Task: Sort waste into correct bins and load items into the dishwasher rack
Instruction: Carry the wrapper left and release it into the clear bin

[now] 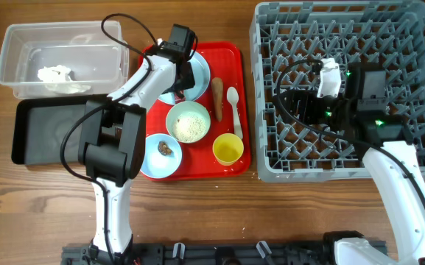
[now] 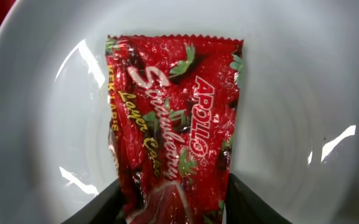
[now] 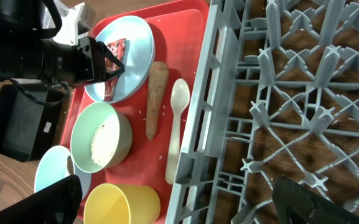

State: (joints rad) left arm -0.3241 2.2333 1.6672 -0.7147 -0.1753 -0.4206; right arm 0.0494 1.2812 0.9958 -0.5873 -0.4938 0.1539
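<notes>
Two fingers of the left gripper (image 2: 173, 185) are closing on the near end of the red-and-white wrapper (image 2: 173, 106), one black finger on each side. The wrapper lies flat on the pale plate (image 2: 36, 124), its print facing up. The plate sits at the far end of the red tray (image 1: 230, 51), towards its left side. On the tray just right of the plate lies the carrot-like stick (image 1: 217, 98), and the white spoon (image 1: 234, 110) lies beside that, near the tray's right edge. At the tray's middle is a blue-green bowl (image 1: 170, 120) holding rice (image 1: 190, 126). At the near-left corner a second bowl (image 1: 152, 165) holds a small brown lump (image 1: 165, 149). The yellow cup (image 1: 228, 149) stands upright at the near-right corner. A few loose rice grains lie on the tray by the stick. The right gripper (image 3: 188, 208) is spread wide with nothing in it, hanging over the grey rack (image 1: 260, 88), which stands right up against the tray's right side. Left of the tray, on the far side, the clear tub (image 1: 20, 51) has white tissue (image 1: 56, 73) in it. The black tray (image 1: 50, 132) lies left of the red tray, nearer the robot than the tub.
</notes>
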